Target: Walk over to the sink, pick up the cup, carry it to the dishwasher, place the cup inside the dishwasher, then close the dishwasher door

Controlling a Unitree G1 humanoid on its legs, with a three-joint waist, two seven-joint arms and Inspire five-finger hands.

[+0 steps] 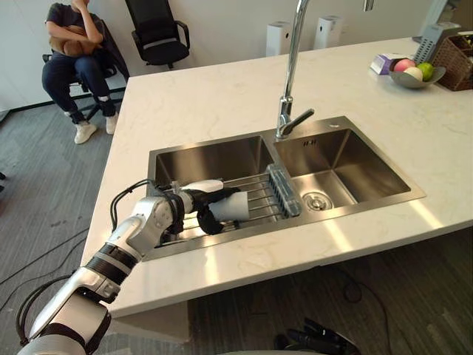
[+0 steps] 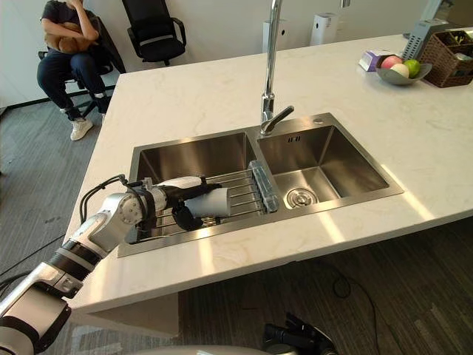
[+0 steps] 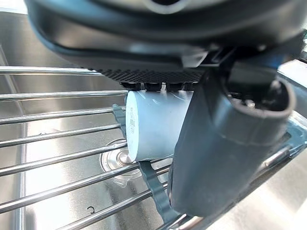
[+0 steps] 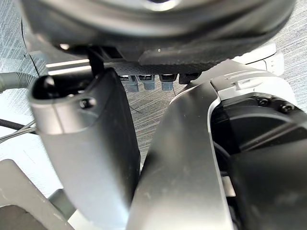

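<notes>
My left hand (image 1: 194,201) is down in the left basin of the brushed stainless-steel double sink (image 1: 347,133), with my fingers (image 3: 156,86) curled over the small white cylindrical cup (image 1: 233,206) and my thumb (image 3: 225,143) closed against its other side, so the cup is clamped firmly between them. The cup lies on its side over the wire rack of thin steel rods (image 1: 255,194) that spans this basin. Whether it touches the rods I cannot tell. One end of the cup points towards the rack's grey-blue end bar (image 1: 285,189), which sits just beside it along the divider between the basins.

The tall chrome tap (image 1: 292,74) rises behind the divider, apart from my hand, with its lever (image 1: 298,120) angled out over the right basin. The round steel drain (image 1: 316,200) sits in the floor of that basin. The basin's front wall is close to my wrist.

Across the white marbled countertop (image 1: 207,96), well away at the far right, are a grey bowl of fruit (image 1: 417,74), a brown wicker basket (image 1: 454,61) and a small purple-and-white box (image 1: 383,63). Past the counter a person (image 1: 72,59) sits on a chair beside an empty black office chair (image 1: 157,33).

My right hand (image 1: 316,342) hangs low below the counter edge with its fingers (image 4: 153,81) loose and holding nothing.
</notes>
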